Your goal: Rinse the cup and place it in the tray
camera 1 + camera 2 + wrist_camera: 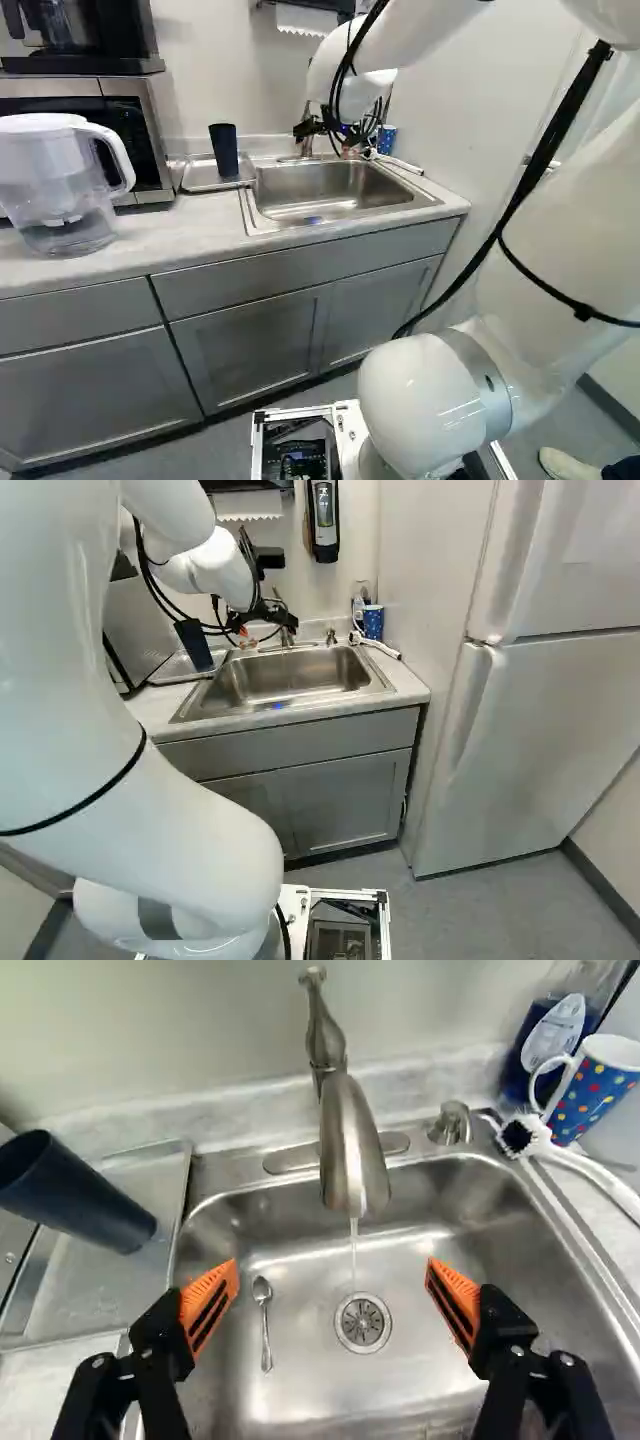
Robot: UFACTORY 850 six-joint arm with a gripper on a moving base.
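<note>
Leftward, dark cup (75, 1195) is standing upright on the tray (105, 1285). Gripper (332, 1270) is hanging wide open to its right, over the sink (320, 1390); water (353, 1245) is running. If rinsing is pending, reach is probably needing to go left.

There is one each of cup (75, 1192), mug (592, 1090), tray (105, 1280), sink (300, 1395), faucet (350, 1145), spoon (264, 1305), brush (575, 1160), bottle (550, 1040), pitcher (60, 180), microwave (125, 115), dispenser (324, 520), fridge (550, 720).
</note>
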